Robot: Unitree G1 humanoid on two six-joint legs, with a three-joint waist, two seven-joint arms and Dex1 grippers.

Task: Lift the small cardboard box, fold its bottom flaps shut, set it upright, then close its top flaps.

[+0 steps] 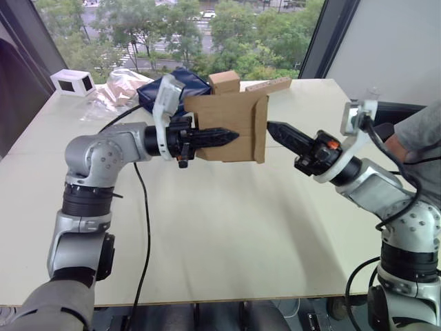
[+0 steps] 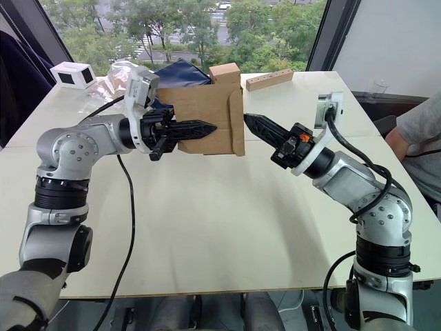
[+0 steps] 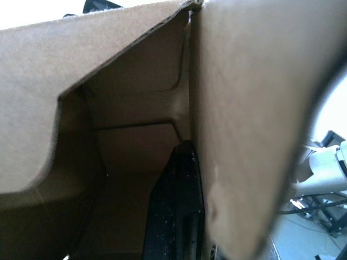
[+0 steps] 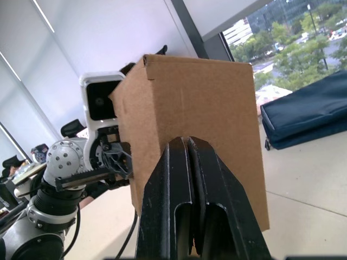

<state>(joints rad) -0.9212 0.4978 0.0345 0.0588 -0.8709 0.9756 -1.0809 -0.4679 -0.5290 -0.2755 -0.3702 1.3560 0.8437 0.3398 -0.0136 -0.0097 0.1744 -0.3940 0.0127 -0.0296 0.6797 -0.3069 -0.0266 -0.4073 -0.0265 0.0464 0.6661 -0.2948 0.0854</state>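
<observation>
The small cardboard box (image 1: pixel 224 127) was up in the air, clear of the bench (image 1: pixel 227 227), held out over its far half between the two arms! The left end effector (image 1: pixel 231 136) had it: one black finger ran along the outside of the near wall, and the left wrist view showed the other finger (image 3: pixel 176 206) inside, pressed against that same wall, so the fingers were pinched closed on the cardboard. The box's open end faced the robot's left, toward that wrist, and its long axis lay roughly side to side. At the opposite end, a flap (image 1: pixel 260 129) was folded across, facing the right arm. And there was the right end effector (image 1: pixel 271 128), fingers pressed together, gripping nothing, its tip aimed straight at that flap and just beside it; whether it actually touched, I couldn't tell. So the right arm was the one nearer the flapped end, with the box lying directly ahead of its tip. By my reading, the coming push would go leftward along the box's axis, against the left grip's hold.
</observation>
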